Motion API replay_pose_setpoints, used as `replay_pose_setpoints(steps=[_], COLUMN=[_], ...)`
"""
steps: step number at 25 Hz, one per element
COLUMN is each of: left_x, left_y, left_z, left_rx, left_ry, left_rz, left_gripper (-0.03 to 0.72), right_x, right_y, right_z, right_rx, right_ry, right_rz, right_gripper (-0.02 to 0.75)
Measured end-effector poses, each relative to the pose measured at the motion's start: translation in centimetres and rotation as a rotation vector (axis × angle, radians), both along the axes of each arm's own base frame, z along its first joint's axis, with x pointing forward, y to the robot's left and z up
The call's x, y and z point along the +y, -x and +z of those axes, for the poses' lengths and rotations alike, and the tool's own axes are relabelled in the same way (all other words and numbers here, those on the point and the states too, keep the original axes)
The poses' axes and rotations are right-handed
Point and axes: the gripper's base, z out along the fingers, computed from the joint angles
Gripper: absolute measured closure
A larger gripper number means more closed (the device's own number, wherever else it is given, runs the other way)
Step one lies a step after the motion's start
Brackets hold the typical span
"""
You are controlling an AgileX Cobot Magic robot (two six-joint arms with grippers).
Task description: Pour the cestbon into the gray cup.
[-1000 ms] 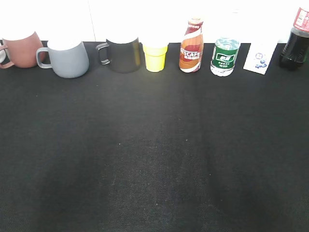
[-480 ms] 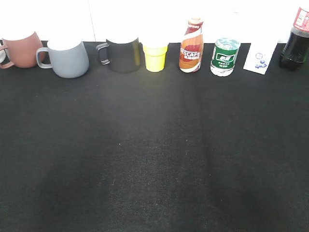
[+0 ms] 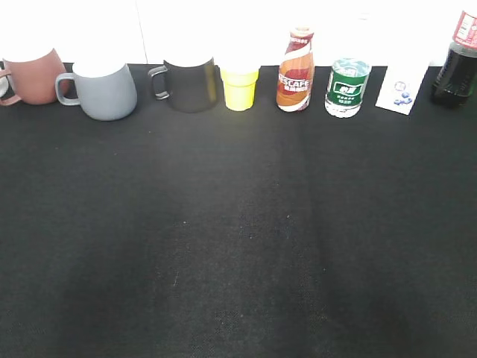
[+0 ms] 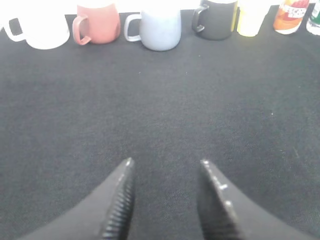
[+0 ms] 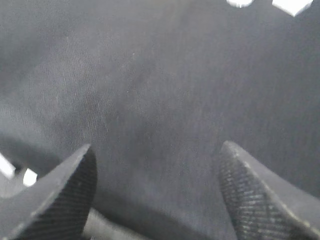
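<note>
The cestbon, a small clear bottle with a green label, stands upright in the back row right of centre. Its edge shows at the top right of the left wrist view. The gray cup stands in the back row at the left, handle to the left; it also shows in the left wrist view. My left gripper is open and empty over bare black cloth, far in front of the cups. My right gripper is open and empty over the cloth. Neither arm shows in the exterior view.
The back row also holds a reddish-brown mug, a black mug, a yellow cup, a Nescafe bottle, a white carton and a cola bottle. A white mug stands at the far left. A black cloth covers the table.
</note>
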Motion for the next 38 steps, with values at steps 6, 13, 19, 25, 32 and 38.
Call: replay_pose_setpoints(steps=[6, 13, 19, 25, 32, 38], left_x=[-0.10, -0.28, -0.29, -0.28, -0.28, -0.28], left_y=[-0.02, -0.09, -0.09, -0.09, -0.09, -0.09], left_z=[-0.01, -0.01, -0.01, -0.01, -0.01, -0.01], left_rx=[0.000, 0.000, 0.000, 0.000, 0.000, 0.000], left_ry=[0.006, 0.006, 0.006, 0.006, 0.006, 0.006], left_rz=[0.032, 0.202, 0.206, 0.206, 0.206, 0.206], left_gripper=[0.395, 0.431, 0.437, 0.448, 0.448, 0.448], right_x=[-0.10, 0.44, 0.48, 0.50, 0.50, 0.50], right_y=[0.84, 0.54, 0.43, 0.43, 0.43, 0.43], right_z=[-0.10, -0.01, 0.00, 0.00, 0.00, 0.00], right_rx=[-0.054, -0.054, -0.057, -0.057, -0.057, -0.057], right_ry=[-0.033, -0.069, -0.069, -0.070, -0.071, -0.071], right_rz=[-0.071, -0.266, -0.323, -0.322, -0.322, -0.322], right_gripper=[0.170, 0.170, 0.170, 0.170, 0.170, 0.170])
